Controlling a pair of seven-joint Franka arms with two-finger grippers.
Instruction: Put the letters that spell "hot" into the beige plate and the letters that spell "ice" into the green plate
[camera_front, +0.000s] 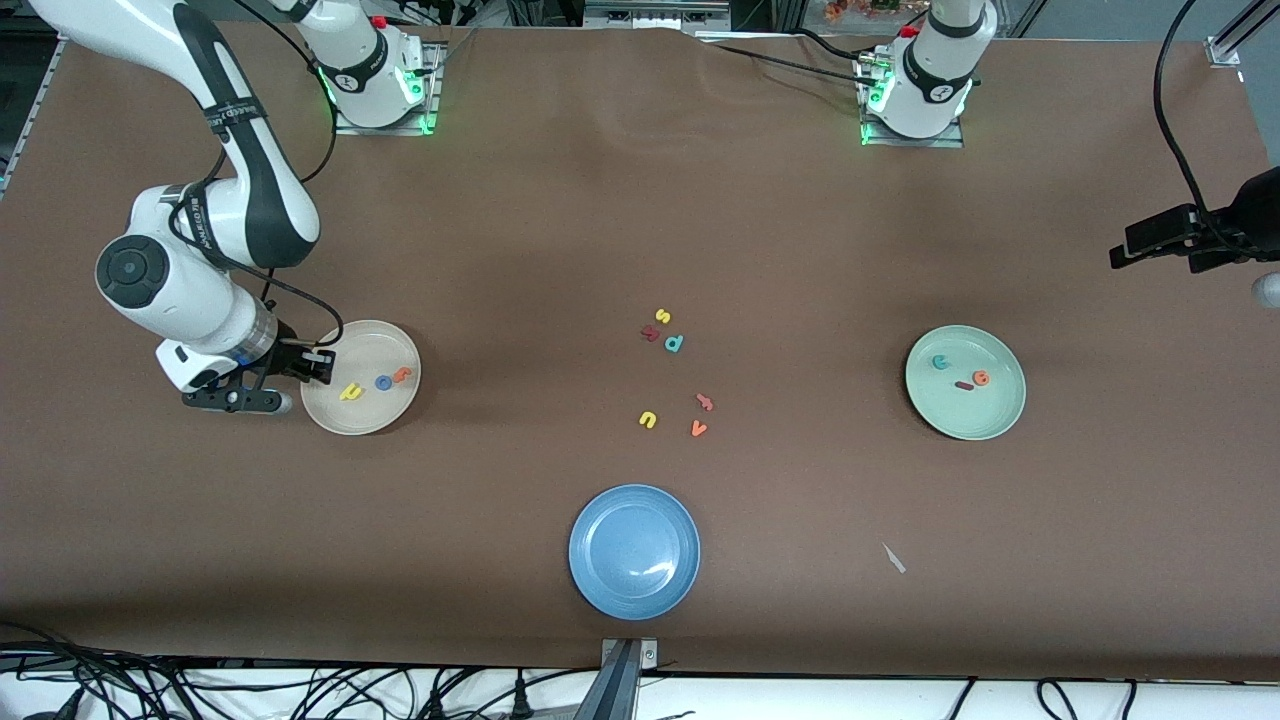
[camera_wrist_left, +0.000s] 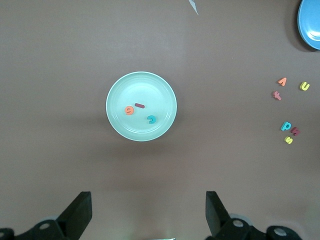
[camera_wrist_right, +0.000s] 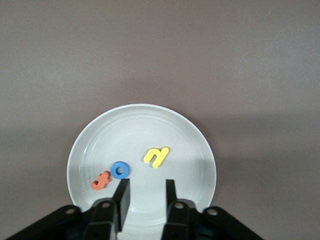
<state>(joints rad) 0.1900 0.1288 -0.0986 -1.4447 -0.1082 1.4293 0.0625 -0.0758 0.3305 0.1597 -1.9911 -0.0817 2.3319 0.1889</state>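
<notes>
Brown table (camera_front: 640, 200); right gripper (camera_wrist_right: 145, 192) over the rim of the beige plate (camera_front: 345, 415), fingers (camera_wrist_right: 122, 195) slightly parted and empty, with the yellow h (camera_wrist_right: 156, 156), blue o (camera_wrist_right: 120, 170) and orange t (camera_wrist_right: 101, 181) lying in the plate just ahead of the fingertips. Left gripper (camera_wrist_left: 147, 212) waits high over the table at its own end, fingers (camera_wrist_left: 80, 212) spread wide and empty. Green plate (camera_wrist_left: 120, 127) well ahead of those fingers, holding the orange e (camera_wrist_left: 129, 110), dark red i (camera_wrist_left: 140, 105) and teal c (camera_wrist_left: 151, 119).
</notes>
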